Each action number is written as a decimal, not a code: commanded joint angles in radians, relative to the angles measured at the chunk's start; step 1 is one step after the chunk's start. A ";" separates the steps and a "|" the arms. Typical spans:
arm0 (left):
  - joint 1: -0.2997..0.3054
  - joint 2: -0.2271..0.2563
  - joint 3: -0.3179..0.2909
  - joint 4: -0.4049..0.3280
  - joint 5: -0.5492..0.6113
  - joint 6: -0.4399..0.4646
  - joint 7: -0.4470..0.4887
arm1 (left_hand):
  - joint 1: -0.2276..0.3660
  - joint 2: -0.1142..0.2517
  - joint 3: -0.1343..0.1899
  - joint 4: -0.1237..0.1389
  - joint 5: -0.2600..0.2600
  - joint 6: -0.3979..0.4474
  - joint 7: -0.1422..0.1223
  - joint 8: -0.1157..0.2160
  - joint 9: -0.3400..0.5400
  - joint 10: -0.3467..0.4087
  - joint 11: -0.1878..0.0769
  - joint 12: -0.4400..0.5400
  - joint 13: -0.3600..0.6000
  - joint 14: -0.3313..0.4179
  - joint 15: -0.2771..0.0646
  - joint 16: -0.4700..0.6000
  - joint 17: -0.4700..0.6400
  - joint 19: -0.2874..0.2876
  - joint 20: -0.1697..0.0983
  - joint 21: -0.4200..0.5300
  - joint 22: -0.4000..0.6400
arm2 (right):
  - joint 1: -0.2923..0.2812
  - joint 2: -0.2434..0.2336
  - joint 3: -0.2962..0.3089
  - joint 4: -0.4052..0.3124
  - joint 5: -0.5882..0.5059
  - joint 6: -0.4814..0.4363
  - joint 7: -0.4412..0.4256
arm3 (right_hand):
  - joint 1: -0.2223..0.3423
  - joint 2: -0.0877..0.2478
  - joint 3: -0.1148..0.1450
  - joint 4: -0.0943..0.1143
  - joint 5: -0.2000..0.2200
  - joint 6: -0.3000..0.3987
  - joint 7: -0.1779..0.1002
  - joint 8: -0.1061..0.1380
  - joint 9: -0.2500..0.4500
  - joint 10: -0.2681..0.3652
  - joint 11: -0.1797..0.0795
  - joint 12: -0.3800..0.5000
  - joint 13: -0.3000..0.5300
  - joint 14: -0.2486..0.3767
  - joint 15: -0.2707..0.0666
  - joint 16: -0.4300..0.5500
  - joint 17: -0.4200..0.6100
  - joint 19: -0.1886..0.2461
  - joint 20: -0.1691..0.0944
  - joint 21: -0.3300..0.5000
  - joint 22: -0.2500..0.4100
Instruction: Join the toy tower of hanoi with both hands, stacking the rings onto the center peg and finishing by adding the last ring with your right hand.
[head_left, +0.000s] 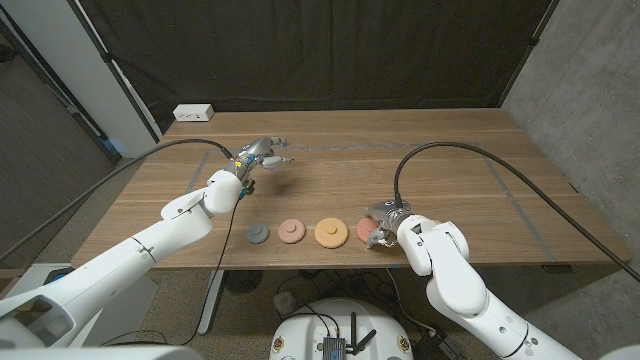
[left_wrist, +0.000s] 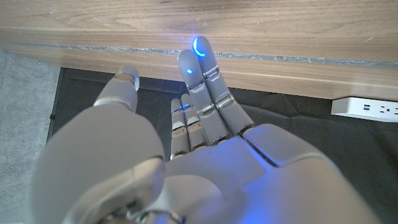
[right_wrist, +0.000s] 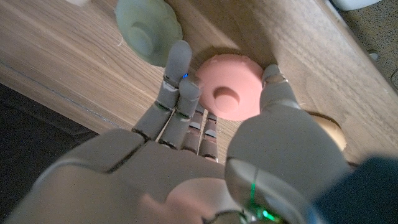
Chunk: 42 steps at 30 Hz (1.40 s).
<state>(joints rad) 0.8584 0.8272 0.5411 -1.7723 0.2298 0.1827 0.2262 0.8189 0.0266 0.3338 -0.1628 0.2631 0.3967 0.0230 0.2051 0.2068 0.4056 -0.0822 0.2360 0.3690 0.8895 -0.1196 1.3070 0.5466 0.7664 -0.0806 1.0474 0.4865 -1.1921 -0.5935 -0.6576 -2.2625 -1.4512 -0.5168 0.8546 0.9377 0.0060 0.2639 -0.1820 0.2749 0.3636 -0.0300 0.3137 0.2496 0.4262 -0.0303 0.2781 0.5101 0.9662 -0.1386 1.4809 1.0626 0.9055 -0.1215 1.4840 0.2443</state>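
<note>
While at front edge — rings (head_left: 331, 232)

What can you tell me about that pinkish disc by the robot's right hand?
The pinkish disc is round, smooth and matte, plastic-looking, with a raised hub at its middle. It lies flat on the wooden table near the front edge. The right hand straddles it, thumb one side, fingers the other; contact is unclear.

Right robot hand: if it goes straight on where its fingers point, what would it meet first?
The pink ring, directly ahead of the right robot hand; they may already be touching.
</note>
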 joint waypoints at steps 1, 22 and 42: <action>0.004 0.003 -0.001 -0.010 0.002 0.007 0.002 | 0.002 0.008 -0.005 0.000 0.008 0.013 0.001 0.004 0.006 0.006 0.000 -0.003 0.005 0.000 -0.098 0.006 -0.001 -0.005 -0.065 0.009 -0.002 | -0.007 -0.029 0.003 -0.014 0.057 -0.016 -0.076 | 0.060 0.039 0.037 0.015 0.016 0.097 -0.066 0.012 0.001 0.147 -0.119 0.009 0.043 0.033 -0.080 0.015 0.044 0.039 -0.098 0.018 0.003; 0.017 0.012 -0.010 0.001 -0.002 -0.040 0.016 | 0.004 0.009 -0.006 -0.001 0.010 0.013 -0.001 0.002 0.006 0.007 -0.004 -0.005 0.009 -0.003 -0.099 0.011 -0.003 -0.008 -0.066 0.020 -0.010 | 0.018 -0.040 -0.002 -0.058 0.065 -0.053 -0.002 | 0.090 0.045 0.081 0.016 0.049 0.139 -0.051 0.023 -0.004 0.198 -0.101 -0.005 0.051 0.118 -0.082 0.025 0.132 0.127 -0.101 0.046 0.010; 0.038 0.031 -0.043 0.066 -0.047 -0.171 0.017 | 0.001 0.009 -0.009 0.000 0.011 0.027 0.000 0.006 0.006 0.025 -0.005 -0.002 0.013 -0.003 -0.098 0.018 -0.008 -0.006 -0.062 0.035 -0.020 | 0.014 -0.017 -0.003 -0.115 -0.009 -0.018 0.052 | 0.088 0.037 0.094 0.021 0.056 0.143 -0.052 0.021 -0.007 0.207 -0.105 -0.015 0.063 0.134 -0.082 0.006 0.141 0.136 -0.101 0.035 -0.001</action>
<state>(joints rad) 0.8805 0.8449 0.5183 -1.7336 0.1975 0.0600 0.2407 0.8189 0.0265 0.3282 -0.1628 0.2700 0.4179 0.0234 0.2051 0.2118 0.4232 -0.0861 0.2360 0.3784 0.8895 -0.1195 1.3205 0.5373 0.7631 -0.0840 1.0730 0.4680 -1.1725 -0.6231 -0.6625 -2.3489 -1.4157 -0.5617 0.8733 0.9618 -0.0181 0.2968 -0.2149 0.3258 0.4042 0.0105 0.3327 0.2390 0.4722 0.0158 0.2630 0.5676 1.0867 -0.1930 1.4932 1.2018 1.0334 -0.1713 1.5225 0.2455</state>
